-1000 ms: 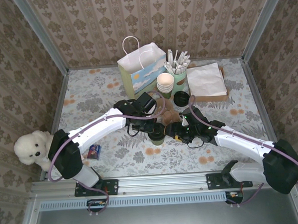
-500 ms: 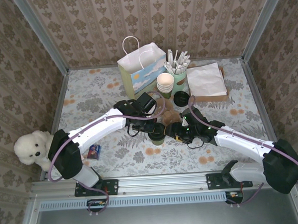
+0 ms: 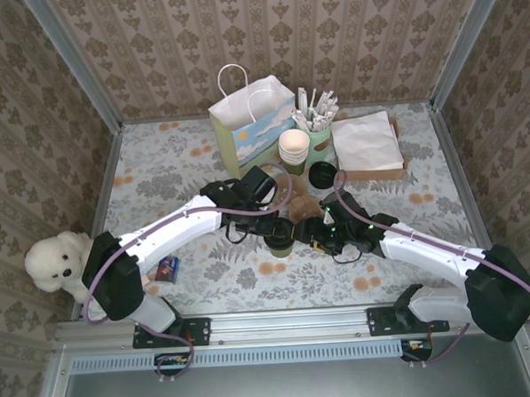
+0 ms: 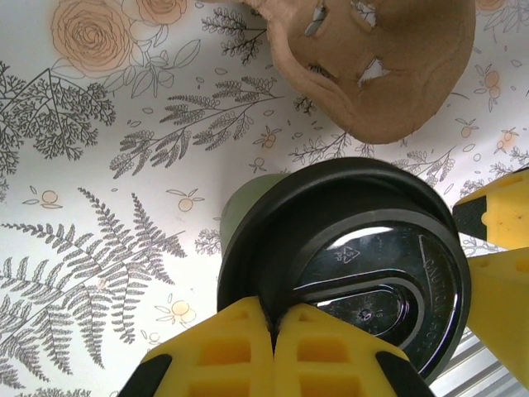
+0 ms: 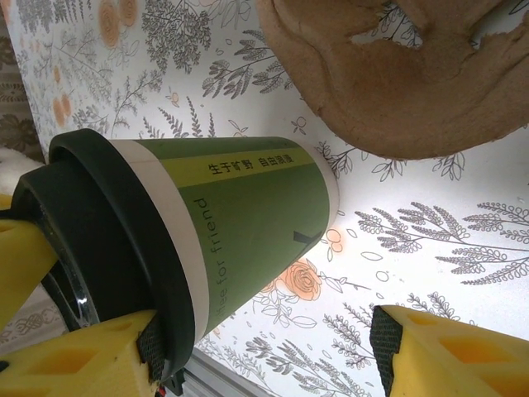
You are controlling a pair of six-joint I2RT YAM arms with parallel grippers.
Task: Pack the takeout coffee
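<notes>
As packing is judged barely begun, the scene is set down by size.

Paper bag (image 3: 248, 124): stood upright at the far side of the table (image 3: 157, 177), well apart from the cup; it is taken to be where the coffee goes in the end.

Carrier tray (image 4: 388, 66): brown moulded pulp, laid on the cloth just beyond the cup. It is judged light and stiff enough to be lifted by a rim, but easily torn at its cut-outs.

Green cup (image 5: 256, 223): stood upright on the table just beside the tray, not in any well. The paper wall is judged crushable under a hard squeeze, and the cup top-heavy if filled. It is best taken around the body below the lid, since the lid could pop off.

Black lid (image 4: 364, 248): seated on the cup; smooth plastic, judged slippery.

Left gripper (image 4: 273, 318): 2 yellow fingers are seen pressed together with no gap, their tips at the lid's rim. Whether the rim is pinched cannot be told.

Right gripper (image 5: 264, 331): the jaws are spread wide. 1 finger is laid against the lid's edge, the other is held clear of the cup's base, and nothing is gripped.
</notes>
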